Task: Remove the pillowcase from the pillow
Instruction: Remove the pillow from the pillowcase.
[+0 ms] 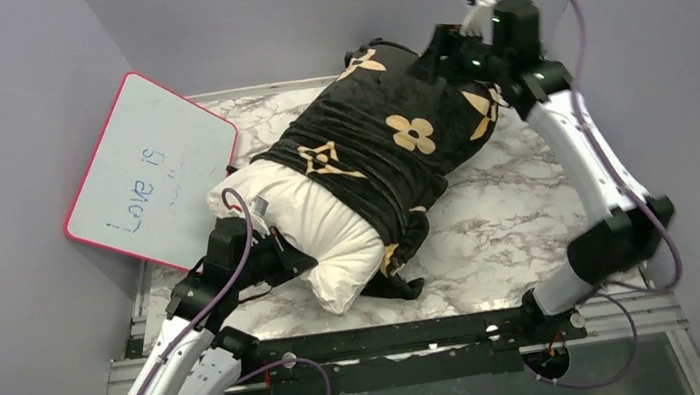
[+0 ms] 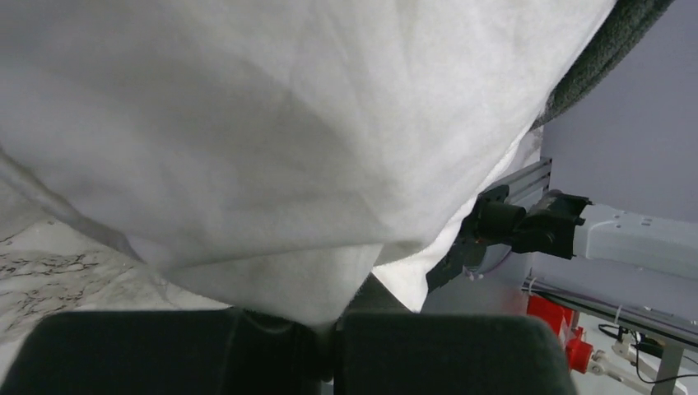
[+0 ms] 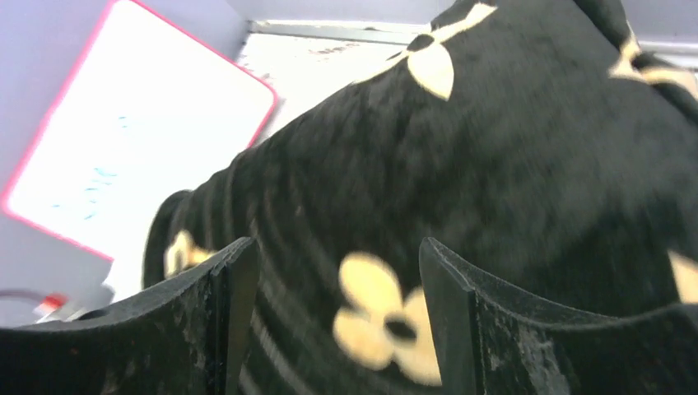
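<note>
The pillow (image 1: 314, 224) lies diagonally on the marble table, its off-white near-left end bare. The black pillowcase (image 1: 390, 147) with tan flower motifs covers its far-right part. My left gripper (image 1: 295, 261) is shut on the pillow's near-left edge. In the left wrist view the white pillow (image 2: 272, 140) fills the frame and a fold of it is pinched in my left gripper (image 2: 336, 346). A strip of the pillowcase (image 2: 605, 53) shows at the top right. My right gripper (image 1: 431, 54) is open at the pillowcase's far end. In the right wrist view the pillowcase (image 3: 461, 156) lies beyond my open right gripper (image 3: 337, 251).
A pink-rimmed whiteboard (image 1: 151, 166) leans on the left wall; it also shows in the right wrist view (image 3: 140, 140). Grey walls enclose the table on three sides. The marble table (image 1: 521, 227) shows at the right. A metal rail (image 1: 394, 338) runs along the near edge.
</note>
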You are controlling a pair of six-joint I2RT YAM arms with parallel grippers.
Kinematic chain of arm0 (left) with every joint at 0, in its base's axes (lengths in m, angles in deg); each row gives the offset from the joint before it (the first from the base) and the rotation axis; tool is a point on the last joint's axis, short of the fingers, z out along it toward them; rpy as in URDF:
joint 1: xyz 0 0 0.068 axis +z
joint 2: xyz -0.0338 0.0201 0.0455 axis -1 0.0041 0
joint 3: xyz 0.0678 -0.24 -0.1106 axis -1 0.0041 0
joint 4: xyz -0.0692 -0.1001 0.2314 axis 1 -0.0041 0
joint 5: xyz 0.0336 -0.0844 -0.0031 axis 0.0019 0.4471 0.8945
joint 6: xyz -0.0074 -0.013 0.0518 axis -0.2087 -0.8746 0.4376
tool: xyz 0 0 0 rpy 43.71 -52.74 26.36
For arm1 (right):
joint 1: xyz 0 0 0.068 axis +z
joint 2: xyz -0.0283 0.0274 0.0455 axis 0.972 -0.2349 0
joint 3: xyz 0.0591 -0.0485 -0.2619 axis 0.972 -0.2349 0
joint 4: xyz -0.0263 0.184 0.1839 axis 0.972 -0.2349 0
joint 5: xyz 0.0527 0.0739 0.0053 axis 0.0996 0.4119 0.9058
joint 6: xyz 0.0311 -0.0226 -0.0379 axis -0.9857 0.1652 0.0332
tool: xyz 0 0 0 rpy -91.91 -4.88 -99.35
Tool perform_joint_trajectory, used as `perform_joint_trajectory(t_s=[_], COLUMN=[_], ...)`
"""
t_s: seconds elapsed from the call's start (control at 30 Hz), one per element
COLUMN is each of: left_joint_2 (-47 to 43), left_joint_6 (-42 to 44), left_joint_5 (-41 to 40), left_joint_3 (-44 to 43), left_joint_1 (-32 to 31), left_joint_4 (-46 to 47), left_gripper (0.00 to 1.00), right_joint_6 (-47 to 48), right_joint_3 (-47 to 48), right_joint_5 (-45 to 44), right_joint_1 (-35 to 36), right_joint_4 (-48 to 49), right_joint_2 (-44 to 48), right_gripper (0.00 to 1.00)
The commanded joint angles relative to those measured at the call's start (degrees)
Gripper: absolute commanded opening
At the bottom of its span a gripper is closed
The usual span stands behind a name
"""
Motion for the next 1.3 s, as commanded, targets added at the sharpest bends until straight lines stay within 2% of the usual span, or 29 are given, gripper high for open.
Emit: perform_joint_trajectory(t_s=[0.0,0.03,0.1,0.13,0.17,0.2,0.27,0.3,0.43,0.53,0.6,0.67,0.77,0.83,0.9,1.0,1.17,1.2,1.27], left_joint_2=[-3.1,-3.2,-3.9,-4.5,-5.3,-6.3,-7.7,-8.1,-7.1,-3.3,0.5,4.0,8.2,11.4,14.5,18.1,23.4,24.0,24.4], left_joint_6=[-0.9,-0.6,-0.3,-0.3,-0.5,-0.8,-0.9,-1.0,-0.4,1.8,5.1,8.5,12.7,14.0,14.5,15.0,15.5,15.6,16.5], left_joint_5=[3.7,4.2,3.4,2.0,0.1,-2.2,-6.8,-9.7,-18.9,-23.3,-24.4,-25.7,-27.5,-27.3,-24.7,-18.0,3.9,6.8,10.1], left_joint_3=[2.6,2.6,1.8,0.8,0.0,-1.1,-3.5,-4.9,-10.5,-14.0,-17.1,-20.8,-25.1,-26.5,-26.5,-25.0,-19.9,-18.9,-17.3], left_joint_1=[0.0,0.0,0.1,0.0,0.1,0.1,0.1,0.1,0.1,0.0,0.0,0.1,0.1,0.1,0.5,3.7,15.4,16.9,17.8], left_joint_4=[-1.6,-1.6,-2.2,-2.6,-3.3,-4.1,-5.7,-6.8,-10.9,-11.6,-10.7,-9.0,-5.6,-3.3,0.1,5.5,13.0,13.5,14.2], left_gripper=[0.0,0.04,0.41,0.59,0.72,0.83,0.96,0.99,0.99,0.99,0.99,0.99,0.99,0.99,0.99,0.99,0.98,0.91,0.67], right_joint_6=[8.9,9.6,11.2,12.5,13.8,15.1,16.2,15.8,10.1,3.9,0.7,-1.9,-5.6,-7.2,-9.7,-11.9,-12.1,-11.5,-10.1], right_joint_3=[19.1,24.3,34.9,38.4,41.6,44.7,44.6,38.9,4.6,-12.8,-24.7,-32.1,-41.6,-46.8,-50.1,-53.4,-52.6,-51.9,-50.1], right_joint_5=[-16.0,-16.8,-20.0,-20.5,-20.5,-20.9,-23.9,-24.9,-25.1,-26.5,-27.7,-29.5,-31.9,-29.4,-27.3,-26.0,-24.0,-22.7,-20.1], right_joint_1=[6.1,6.2,6.6,7.0,7.3,8.0,9.3,9.7,10.1,10.1,10.1,10.1,10.1,10.0,10.0,10.1,10.1,10.1,10.1], right_joint_4=[-13.5,-15.3,-19.5,-20.7,-23.0,-26.6,-31.2,-29.6,-11.6,-4.1,-1.2,-1.8,-4.4,-4.7,-6.0,-6.8,-8.0,-7.7,-7.0], right_joint_2=[-19.7,-24.3,-34.0,-37.9,-42.0,-45.5,-49.2,-48.2,-32.2,-18.9,-9.8,-1.2,11.0,19.7,24.4,27.5,28.1,28.2,28.5], right_gripper=[0.76,0.8,0.82,0.9,0.97,0.98,0.94,0.87,0.44,0.04,0.01,0.01,0.01,0.01,0.01,0.01,0.01,0.03,0.1])
